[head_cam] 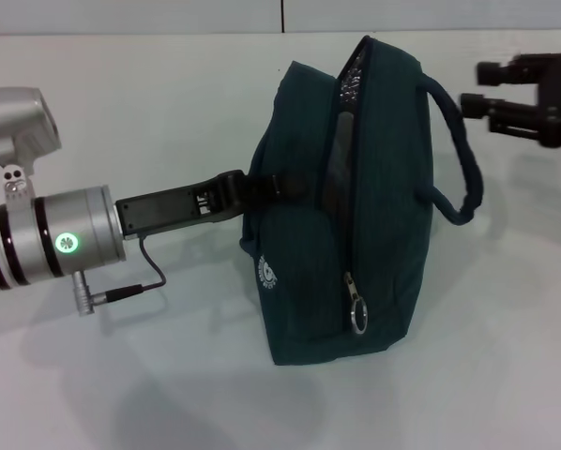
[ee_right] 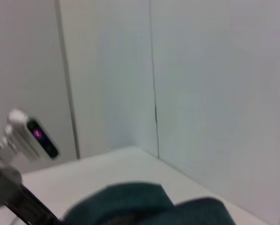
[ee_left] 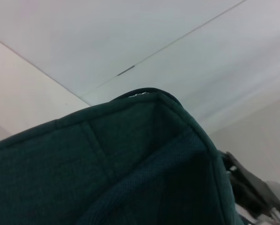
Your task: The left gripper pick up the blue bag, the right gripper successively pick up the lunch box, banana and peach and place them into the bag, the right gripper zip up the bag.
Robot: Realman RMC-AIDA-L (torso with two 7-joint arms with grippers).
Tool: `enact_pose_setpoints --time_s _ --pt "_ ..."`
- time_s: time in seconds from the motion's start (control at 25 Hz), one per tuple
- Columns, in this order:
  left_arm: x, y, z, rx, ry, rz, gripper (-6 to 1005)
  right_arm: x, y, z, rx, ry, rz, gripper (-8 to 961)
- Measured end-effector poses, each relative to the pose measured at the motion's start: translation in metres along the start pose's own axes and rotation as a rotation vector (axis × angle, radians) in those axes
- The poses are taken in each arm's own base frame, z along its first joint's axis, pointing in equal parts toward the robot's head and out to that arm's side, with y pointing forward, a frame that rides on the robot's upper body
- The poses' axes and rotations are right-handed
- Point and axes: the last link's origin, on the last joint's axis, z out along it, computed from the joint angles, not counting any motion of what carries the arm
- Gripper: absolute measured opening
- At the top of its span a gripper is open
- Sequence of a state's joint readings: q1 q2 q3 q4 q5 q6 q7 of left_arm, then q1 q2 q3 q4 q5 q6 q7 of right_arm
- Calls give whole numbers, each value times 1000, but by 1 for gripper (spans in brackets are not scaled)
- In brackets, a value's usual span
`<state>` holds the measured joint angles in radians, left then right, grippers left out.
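The blue bag [head_cam: 374,206] stands upright on the white table [head_cam: 168,94], with its white round logo [head_cam: 266,274] facing my left arm. Its zipper ring pull [head_cam: 358,314] hangs low at the near end, and silver lining shows in a gap at the far end. My left gripper [head_cam: 238,192] is shut on the fabric of the bag's left side. My right gripper [head_cam: 473,86] is open and empty, in the air just right of the navy handle [head_cam: 459,150]. The bag's fabric fills the lower half of the left wrist view [ee_left: 107,178] and shows low in the right wrist view [ee_right: 144,204]. Lunch box, banana and peach are out of view.
The table's back edge meets a pale wall [head_cam: 280,14]. A grey cable plug [head_cam: 112,295] hangs under my left wrist. The left arm [ee_right: 23,136] shows at the side of the right wrist view.
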<state>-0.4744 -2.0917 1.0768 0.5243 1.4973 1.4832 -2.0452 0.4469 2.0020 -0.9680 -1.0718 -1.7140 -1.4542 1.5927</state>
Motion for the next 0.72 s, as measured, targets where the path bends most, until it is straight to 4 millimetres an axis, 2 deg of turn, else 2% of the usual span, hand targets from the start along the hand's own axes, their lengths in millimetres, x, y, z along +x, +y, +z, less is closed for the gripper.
enact_pose_setpoints --time_s 0.16,0.32,0.48,0.6,0.72 --pt "-2 -1 -2 3 3 -5 38 -5 15 -29 -88 -119 -30 347" --pt "-3 -2 -3 6 5 -10 39 -11 47 -43 -279 -209 -107 490" --pt "-4 -2 -3 6 5 -10 38 0 68 -33 -436 -168 -81 641" --pt "-4 -2 -3 6 4 -10 38 18 76 -17 -486 -85 -32 760" --pt "-3 -2 -3 6 4 -10 38 35 80 -2 -497 -39 15 818"
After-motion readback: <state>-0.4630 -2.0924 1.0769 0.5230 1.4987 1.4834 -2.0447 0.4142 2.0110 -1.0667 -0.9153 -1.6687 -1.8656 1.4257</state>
